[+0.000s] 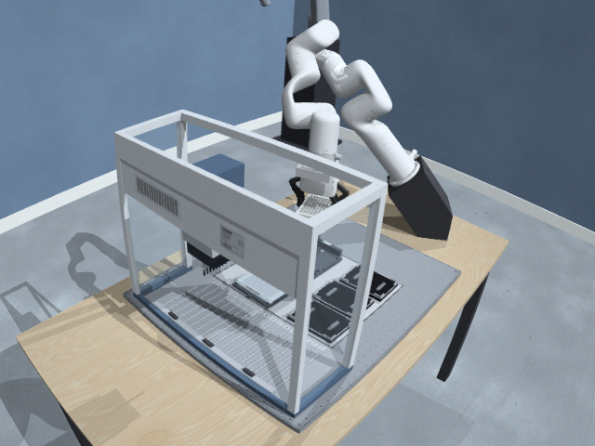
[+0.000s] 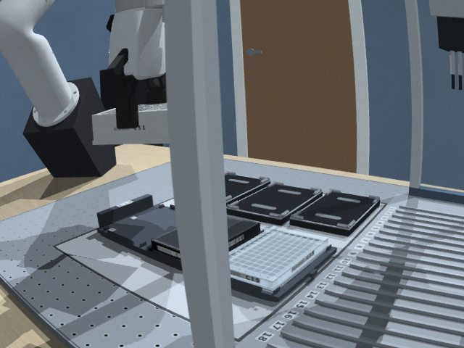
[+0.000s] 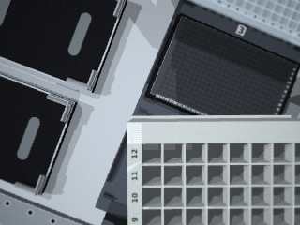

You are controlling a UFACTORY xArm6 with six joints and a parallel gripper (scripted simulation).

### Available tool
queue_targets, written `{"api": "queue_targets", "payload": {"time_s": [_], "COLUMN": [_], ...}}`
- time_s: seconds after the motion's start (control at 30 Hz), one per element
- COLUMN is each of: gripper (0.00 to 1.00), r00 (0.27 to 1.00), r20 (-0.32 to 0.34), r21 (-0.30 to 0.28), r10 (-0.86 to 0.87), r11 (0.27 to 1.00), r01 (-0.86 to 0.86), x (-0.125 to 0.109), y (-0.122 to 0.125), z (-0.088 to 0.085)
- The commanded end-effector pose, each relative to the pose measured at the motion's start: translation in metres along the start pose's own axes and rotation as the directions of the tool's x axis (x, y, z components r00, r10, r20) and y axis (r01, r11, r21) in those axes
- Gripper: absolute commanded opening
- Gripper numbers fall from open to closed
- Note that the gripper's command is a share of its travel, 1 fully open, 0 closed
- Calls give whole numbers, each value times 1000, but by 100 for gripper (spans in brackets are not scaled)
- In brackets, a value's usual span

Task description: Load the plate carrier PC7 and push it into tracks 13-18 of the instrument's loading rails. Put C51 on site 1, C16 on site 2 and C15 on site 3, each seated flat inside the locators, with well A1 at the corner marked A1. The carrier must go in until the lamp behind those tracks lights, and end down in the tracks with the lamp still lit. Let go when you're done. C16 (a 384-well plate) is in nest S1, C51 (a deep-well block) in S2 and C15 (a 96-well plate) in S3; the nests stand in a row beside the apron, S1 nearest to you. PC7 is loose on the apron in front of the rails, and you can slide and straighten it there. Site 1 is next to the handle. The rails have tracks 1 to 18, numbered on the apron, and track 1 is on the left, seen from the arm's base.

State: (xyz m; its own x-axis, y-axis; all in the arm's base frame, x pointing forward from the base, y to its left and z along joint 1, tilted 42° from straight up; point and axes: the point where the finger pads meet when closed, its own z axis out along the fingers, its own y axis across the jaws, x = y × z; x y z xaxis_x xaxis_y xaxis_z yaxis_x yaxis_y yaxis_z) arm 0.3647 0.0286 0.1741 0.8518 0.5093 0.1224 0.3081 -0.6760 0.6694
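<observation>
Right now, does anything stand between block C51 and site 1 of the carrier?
Nothing visible does. The gripper holds C51 in the air; site 1, beside the handle, is bare where it shows. C16 and C15 sit on the next sites.

Pale grey C51 point(image 2: 127, 129), black nests point(image 2: 275, 202)

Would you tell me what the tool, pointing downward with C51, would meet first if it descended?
Probably carrier PC7, around its site 1 or the dark C16 beside it; depth is unclear.
</observation>
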Motion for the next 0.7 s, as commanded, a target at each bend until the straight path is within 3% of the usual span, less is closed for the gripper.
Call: {"api": "queue_targets", "payload": {"time_s": [0.0, 0.27, 0.67], "gripper": [0, 0, 0], "r00": [995, 933, 764], "r20": [0, -3, -7], "r21": [12, 11, 10], "r10": [-102, -360, -645], "r11": [995, 933, 764], "r01": [102, 360, 646], "x": [1, 1, 1], "y": [0, 0, 0], "z": [-1, -1, -1]}}
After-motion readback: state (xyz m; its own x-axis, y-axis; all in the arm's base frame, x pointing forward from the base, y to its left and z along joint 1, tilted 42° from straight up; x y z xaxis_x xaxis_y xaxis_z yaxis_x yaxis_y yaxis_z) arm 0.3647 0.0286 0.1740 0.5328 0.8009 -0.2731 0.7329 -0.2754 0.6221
